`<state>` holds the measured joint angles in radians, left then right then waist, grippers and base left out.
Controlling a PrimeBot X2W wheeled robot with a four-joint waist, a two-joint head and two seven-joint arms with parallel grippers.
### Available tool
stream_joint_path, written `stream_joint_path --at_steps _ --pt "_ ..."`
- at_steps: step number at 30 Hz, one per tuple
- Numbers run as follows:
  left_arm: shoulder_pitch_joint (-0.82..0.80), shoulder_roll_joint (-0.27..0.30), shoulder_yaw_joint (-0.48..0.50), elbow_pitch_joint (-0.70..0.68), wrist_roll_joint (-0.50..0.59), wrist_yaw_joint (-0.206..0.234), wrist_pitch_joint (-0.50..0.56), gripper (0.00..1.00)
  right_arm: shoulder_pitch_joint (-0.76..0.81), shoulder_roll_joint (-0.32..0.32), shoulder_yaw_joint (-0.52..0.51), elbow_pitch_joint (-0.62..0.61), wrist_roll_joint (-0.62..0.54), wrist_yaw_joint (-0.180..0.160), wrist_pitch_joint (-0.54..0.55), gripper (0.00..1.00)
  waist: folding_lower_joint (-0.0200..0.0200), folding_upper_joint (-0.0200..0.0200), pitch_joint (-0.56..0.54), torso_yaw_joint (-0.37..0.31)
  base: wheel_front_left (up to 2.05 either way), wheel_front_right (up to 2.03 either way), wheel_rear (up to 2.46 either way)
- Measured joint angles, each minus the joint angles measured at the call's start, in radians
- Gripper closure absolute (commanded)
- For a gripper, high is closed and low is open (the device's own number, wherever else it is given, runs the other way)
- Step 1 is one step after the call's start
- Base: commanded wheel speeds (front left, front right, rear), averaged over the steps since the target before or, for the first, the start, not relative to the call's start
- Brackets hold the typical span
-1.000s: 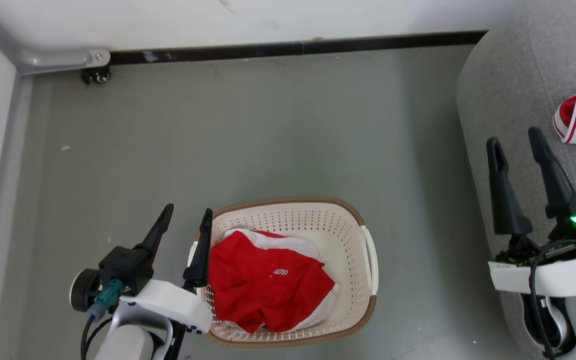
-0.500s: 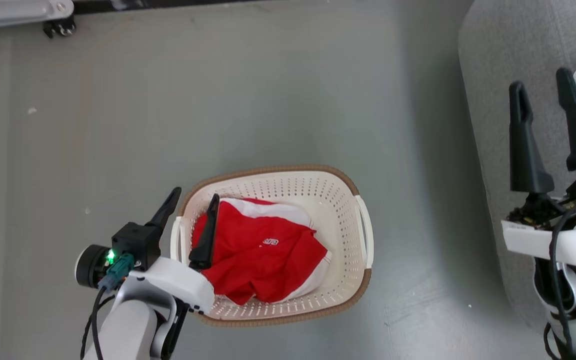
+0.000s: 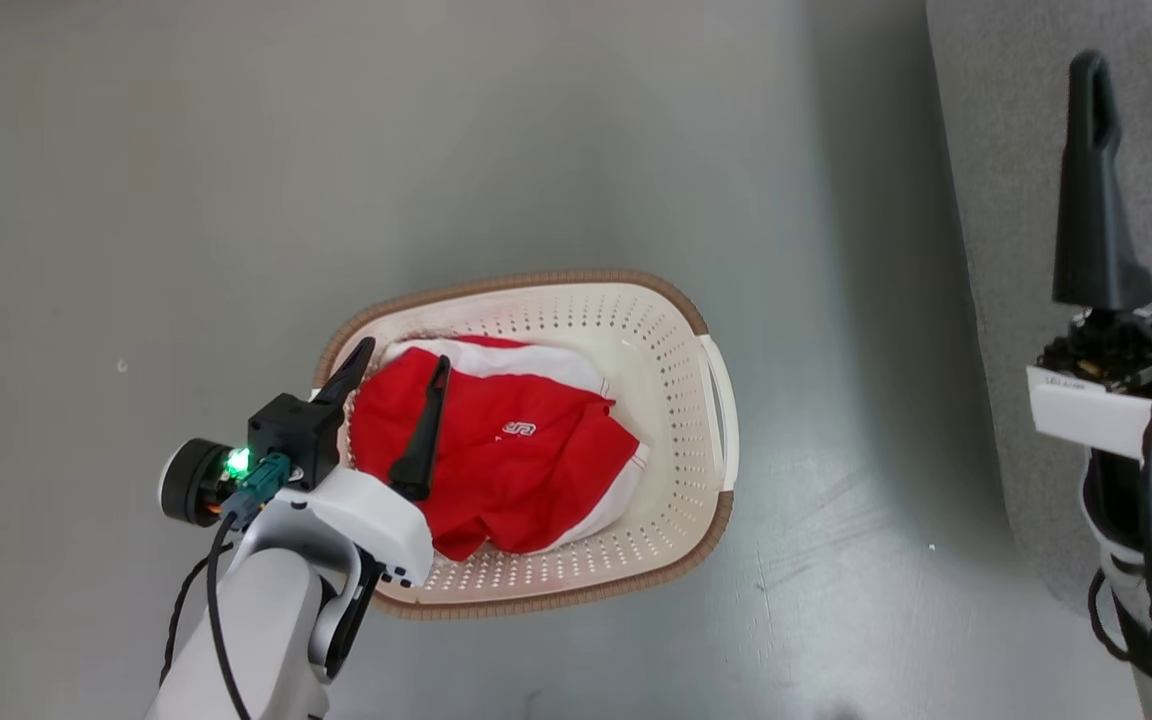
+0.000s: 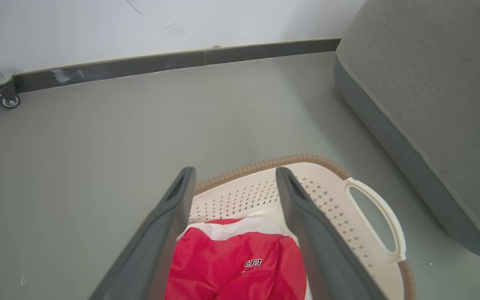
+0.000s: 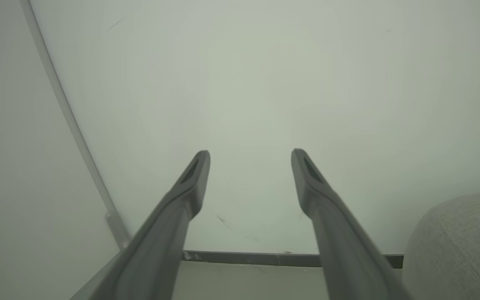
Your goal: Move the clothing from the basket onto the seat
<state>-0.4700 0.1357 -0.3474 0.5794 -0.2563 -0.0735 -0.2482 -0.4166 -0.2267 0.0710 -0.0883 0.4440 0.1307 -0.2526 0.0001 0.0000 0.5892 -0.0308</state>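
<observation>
Red shorts point(image 3: 516, 470) with white trim and a small white logo lie crumpled in the cream perforated basket point(image 3: 536, 278) on the floor. My left gripper point(image 3: 404, 354) is open above the basket's left side, with one finger over the shorts and the other over the rim. Its wrist view looks between the spread fingers of the left gripper point(image 4: 235, 171) down at the shorts point(image 4: 240, 262) and the basket point(image 4: 273, 162). My right gripper point(image 3: 1141, 45) is open and empty over the grey seat point(image 3: 1006, 150). In its own view the right gripper point(image 5: 251, 154) points at the wall.
The basket stands on a grey floor, with the seat point(image 4: 423, 104) close to its right handle point(image 4: 373, 216). A pale wall with a dark skirting point(image 4: 181, 62) runs behind, and a small caster point(image 4: 8, 101) sits at its foot on the left.
The head camera has tilted down, so the whole picture has shifted up. My left gripper has moved from beside the basket's left rim to over the shorts. Both grippers remain open.
</observation>
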Motion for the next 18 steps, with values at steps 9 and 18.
stream_joint_path --at_steps 9,18 --pt "-0.075 -0.019 -0.022 0.077 0.014 -0.010 0.000 0.00 -0.077 -0.003 -0.006 -0.007 0.000 0.000 -0.001 0.00 0.0000 0.0000 0.076 -0.013 0.00 0.00 0.00" --pt "-0.149 -0.022 -0.049 0.157 0.045 -0.015 0.001 0.00 -0.129 -0.005 -0.013 -0.012 -0.010 0.000 -0.001 0.00 0.0000 0.0000 0.148 -0.023 0.00 0.00 0.00"
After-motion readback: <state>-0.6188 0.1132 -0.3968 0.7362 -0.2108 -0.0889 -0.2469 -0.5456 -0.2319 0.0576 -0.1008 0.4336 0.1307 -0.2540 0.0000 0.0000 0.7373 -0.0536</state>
